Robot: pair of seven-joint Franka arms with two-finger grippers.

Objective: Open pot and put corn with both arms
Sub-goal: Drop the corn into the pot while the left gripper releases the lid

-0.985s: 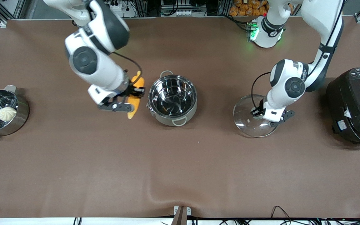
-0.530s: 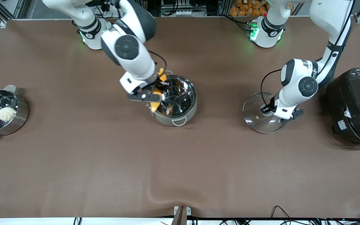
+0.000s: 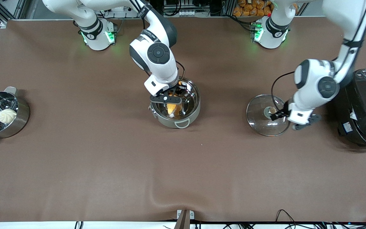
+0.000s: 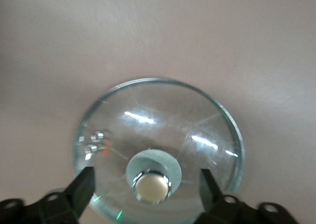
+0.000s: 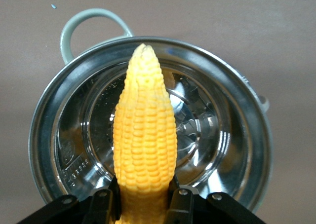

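The steel pot [image 3: 187, 119] stands open at the table's middle. My right gripper [image 3: 172, 99] is shut on the corn [image 3: 174, 108] and holds it over the pot's mouth. In the right wrist view the corn [image 5: 144, 130] points across the pot [image 5: 232, 135], its stub end between my gripper's [image 5: 144, 204] fingers. The glass lid [image 3: 260, 122] lies knob up on the table toward the left arm's end. My left gripper [image 3: 278, 115] is open just above it. In the left wrist view the fingers [image 4: 81, 189] stand apart on either side of the knob [image 4: 152, 187] of the lid [image 4: 158, 120].
A steel steamer pot [image 3: 21, 119] with a white bun stands at the right arm's end. A large black cooker [image 3: 364, 108] stands at the left arm's end, close beside the lid and my left arm. The brown cloth has a wrinkle [image 3: 157, 197] near the front edge.
My right gripper carried the corn from beside the pot to over its mouth. My left gripper moved the lid toward the cooker and has come off its knob.
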